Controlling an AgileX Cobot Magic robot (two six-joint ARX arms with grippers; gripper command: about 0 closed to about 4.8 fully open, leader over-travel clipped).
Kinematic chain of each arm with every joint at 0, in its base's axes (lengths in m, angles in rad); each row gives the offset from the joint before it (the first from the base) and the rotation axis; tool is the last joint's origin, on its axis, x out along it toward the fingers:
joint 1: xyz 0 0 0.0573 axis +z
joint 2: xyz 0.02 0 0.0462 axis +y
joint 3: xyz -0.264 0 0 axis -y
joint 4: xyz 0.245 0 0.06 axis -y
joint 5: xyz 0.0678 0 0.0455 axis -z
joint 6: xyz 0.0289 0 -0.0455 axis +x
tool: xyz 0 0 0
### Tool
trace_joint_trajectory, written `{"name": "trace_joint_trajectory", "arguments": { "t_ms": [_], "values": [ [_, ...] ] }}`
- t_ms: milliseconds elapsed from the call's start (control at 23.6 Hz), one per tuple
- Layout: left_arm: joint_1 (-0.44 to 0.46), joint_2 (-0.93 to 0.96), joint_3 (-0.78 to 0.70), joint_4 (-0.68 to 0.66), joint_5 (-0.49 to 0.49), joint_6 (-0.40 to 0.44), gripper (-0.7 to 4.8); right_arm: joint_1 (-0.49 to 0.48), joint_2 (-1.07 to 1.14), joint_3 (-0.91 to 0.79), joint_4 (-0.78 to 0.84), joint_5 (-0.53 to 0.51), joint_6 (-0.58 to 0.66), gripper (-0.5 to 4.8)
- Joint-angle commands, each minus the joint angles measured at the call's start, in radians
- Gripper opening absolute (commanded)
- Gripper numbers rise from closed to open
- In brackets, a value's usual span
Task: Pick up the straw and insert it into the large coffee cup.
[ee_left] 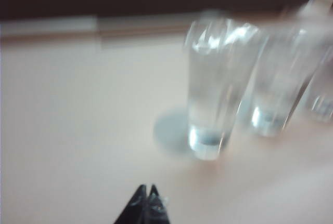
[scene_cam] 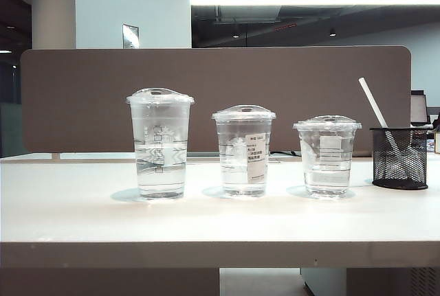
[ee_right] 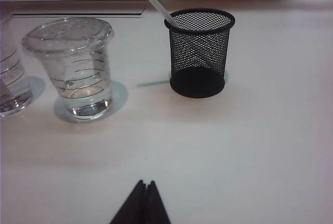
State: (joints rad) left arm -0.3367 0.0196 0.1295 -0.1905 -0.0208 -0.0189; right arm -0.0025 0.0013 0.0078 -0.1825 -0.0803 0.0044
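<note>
1. The straw (ee_right: 156,0) leans in the mesh holder (ee_right: 200,52), straight ahead of the right gripper (ee_right: 144,185), jaws together
2. The left gripper (ee_left: 145,190), also closed, faces the large coffee cup (scene_cam: 159,143)

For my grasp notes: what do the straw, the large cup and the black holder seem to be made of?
Straw: matte white, paper or plastic; cannot tell which.
Large cup: clear glossy plastic; the panel behind shows through.
Holder: black mesh, probably metal; see-through lattice wall.
</note>
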Motion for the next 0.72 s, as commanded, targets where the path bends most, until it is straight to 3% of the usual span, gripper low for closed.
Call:
{"name": "trace_joint_trajectory", "arguments": {
  "t_ms": [42, 170, 254, 297, 339, 381, 466, 551, 720],
  "values": [
    [-0.023, 0.062, 0.192, 0.102, 0.057, -0.066, -0.03, 0.001, -0.001, -0.007, 0.011, 0.000, 0.003, 0.22],
    [-0.021, 0.147, 0.471, -0.042, 0.225, -0.057, -0.03, 0.001, -0.001, -0.007, 0.012, -0.001, 0.003, 0.22],
    [-0.021, 0.206, 0.705, -0.308, 0.304, -0.004, -0.03, 0.001, -0.001, -0.007, 0.012, 0.000, 0.003, 0.22],
    [-0.021, 0.254, 0.891, -0.558, 0.313, 0.034, -0.03, 0.001, -0.001, -0.007, 0.011, 0.000, 0.003, 0.22],
    [-0.020, 0.273, 0.972, -0.674, 0.306, 0.050, -0.03, 0.001, -0.001, -0.007, 0.011, 0.000, 0.003, 0.22],
    [-0.020, 0.310, 1.145, -0.911, 0.254, 0.074, -0.03, 0.001, -0.001, -0.007, 0.011, 0.000, 0.003, 0.22],
    [-0.020, 0.332, 1.336, -1.141, 0.159, 0.079, -0.03, 0.001, -0.001, -0.007, 0.012, 0.000, 0.003, 0.22],
    [-0.020, 0.332, 1.451, -1.248, 0.115, 0.079, -0.03, 0.001, -0.001, -0.007, 0.011, 0.000, 0.003, 0.22],
    [-0.019, 0.312, 1.511, -1.248, 0.104, 0.087, -0.03, 0.001, -0.001, -0.007, 0.012, 0.000, 0.003, 0.22]
  ]
}}
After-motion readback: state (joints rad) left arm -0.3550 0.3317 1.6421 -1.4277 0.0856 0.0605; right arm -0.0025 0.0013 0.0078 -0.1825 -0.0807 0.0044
